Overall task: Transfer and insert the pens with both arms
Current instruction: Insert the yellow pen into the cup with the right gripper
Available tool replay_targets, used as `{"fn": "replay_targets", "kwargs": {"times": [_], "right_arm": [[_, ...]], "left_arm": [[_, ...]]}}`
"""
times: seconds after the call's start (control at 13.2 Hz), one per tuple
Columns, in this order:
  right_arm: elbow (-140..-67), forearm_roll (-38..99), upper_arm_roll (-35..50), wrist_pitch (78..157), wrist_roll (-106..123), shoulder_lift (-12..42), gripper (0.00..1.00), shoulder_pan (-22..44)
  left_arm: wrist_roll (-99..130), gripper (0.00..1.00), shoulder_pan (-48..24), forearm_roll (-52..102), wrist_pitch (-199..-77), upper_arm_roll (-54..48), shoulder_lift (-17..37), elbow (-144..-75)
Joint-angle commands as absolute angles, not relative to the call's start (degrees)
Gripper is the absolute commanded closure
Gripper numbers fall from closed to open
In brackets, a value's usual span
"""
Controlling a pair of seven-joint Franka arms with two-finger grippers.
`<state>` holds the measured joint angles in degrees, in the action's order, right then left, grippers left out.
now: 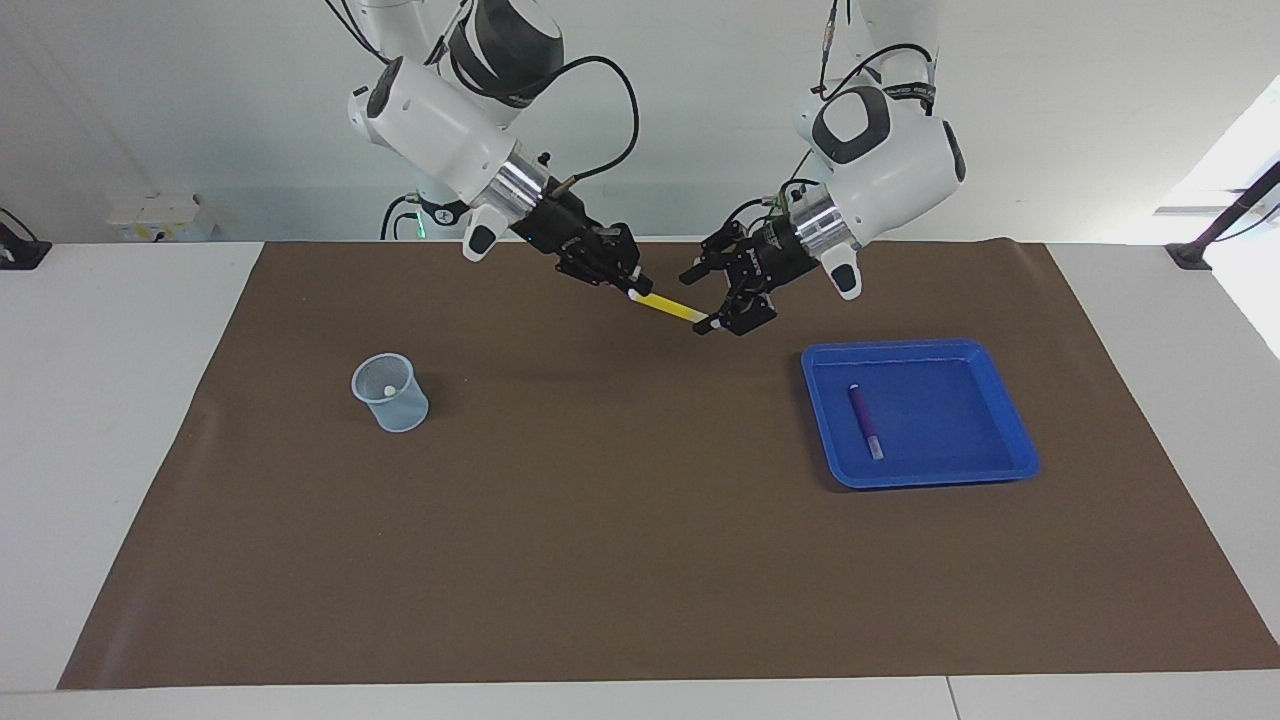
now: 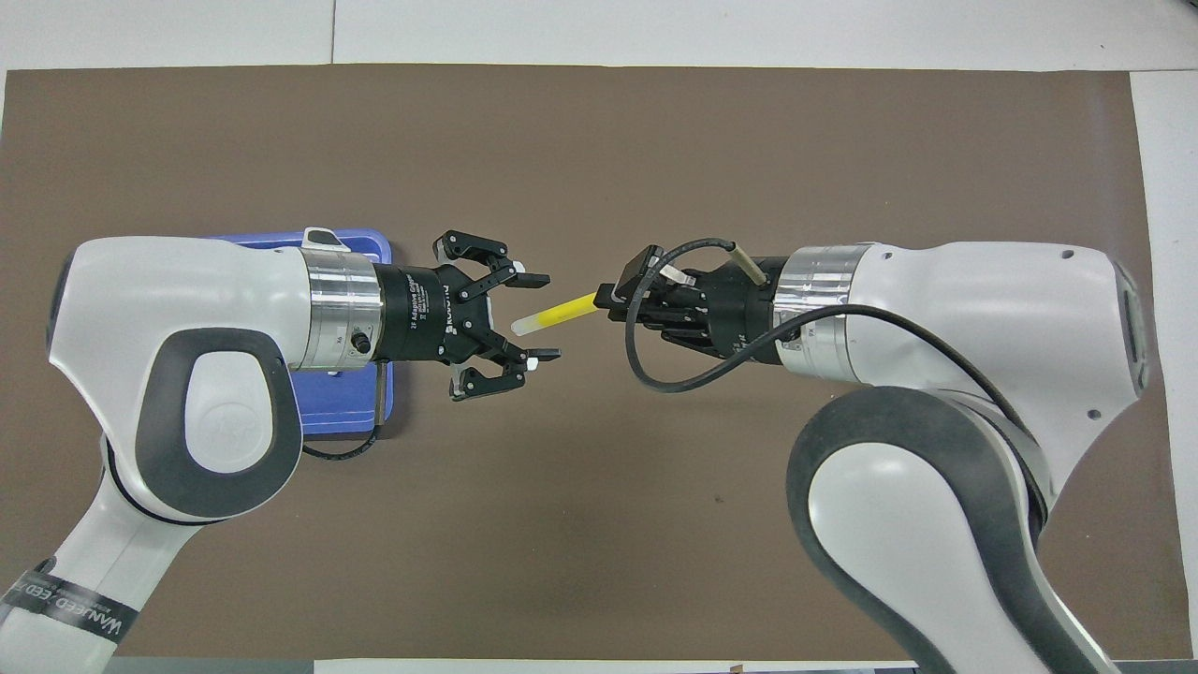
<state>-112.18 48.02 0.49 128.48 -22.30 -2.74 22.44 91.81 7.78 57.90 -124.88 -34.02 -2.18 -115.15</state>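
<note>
One brown mat (image 1: 640, 560) covers the white worktop (image 1: 120, 420) before a pale wall. Over its middle, the right end effector (image 1: 632, 289) is clamped on the yellow pen (image 1: 668, 306). The left end effector (image 1: 703, 299) is spread wide around the pen's pale tip without touching. The purple pen (image 1: 865, 421) lies in the blue tray (image 1: 1010, 425); a clear cup (image 1: 389, 392) stands toward the right arm's end.

Overhead: left arm (image 2: 187, 374) covers most of blue tray (image 2: 360, 248), purple pen hidden; cup out of sight under right arm (image 2: 955, 309).
</note>
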Motion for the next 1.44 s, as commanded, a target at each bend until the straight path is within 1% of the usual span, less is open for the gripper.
{"fn": "replay_targets", "kwargs": {"times": [0.0,0.23,0.38,0.45,0.53,0.76,0.91,1.06,1.21,1.36], "right_arm": [[-109.8,40.5,0.7,118.4,-16.3,-3.4,1.00,16.0],[-106.0,30.4,0.7,107.2,-3.2,-2.5,1.00,9.2],[-100.5,22.2,0.7,100.1,5.3,-0.5,1.00,4.8],[-97.4,18.6,0.7,96.4,9.5,0.6,1.00,3.4],[-95.9,13.2,0.6,94.2,14.5,1.3,1.00,2.7],[-99.3,-0.8,0.7,94.7,29.2,-0.1,1.00,3.3],[-105.4,-2.8,0.6,100.2,34.0,-1.9,1.00,2.8],[-108.5,-3.9,0.6,102.7,34.7,-2.0,1.00,2.9],[-112.8,-5.0,0.6,107.8,37.7,-2.5,1.00,2.9],[-114.6,-6.1,0.5,110.8,42.2,-2.5,1.00,2.8]], "left_arm": [[91.8,0.00,7.8,59.2,-125.6,-33.7,-3.7,-116.5],[91.1,0.00,7.9,59.1,-125.9,-33.5,-3.8,-116.7],[83.1,0.00,8.3,58.7,-126.7,-33.4,-3.8,-117.0],[79.3,0.00,8.9,58.5,-126.2,-33.4,-3.8,-117.2],[77.2,0.00,9.3,57.1,-125.7,-33.4,-3.7,-117.3],[69.6,0.00,11.5,47.5,-121.5,-33.4,-2.9,-117.4],[59.6,0.00,14.0,43.6,-119.5,-33.4,-2.6,-117.6],[50.4,0.00,17.7,36.5,-118.8,-33.5,-1.9,-117.4],[39.5,0.00,19.9,30.8,-118.8,-33.5,-0.9,-117.4],[33.4,0.00,22.1,29.5,-119.5,-33.4,-0.1,-118.2]]}}
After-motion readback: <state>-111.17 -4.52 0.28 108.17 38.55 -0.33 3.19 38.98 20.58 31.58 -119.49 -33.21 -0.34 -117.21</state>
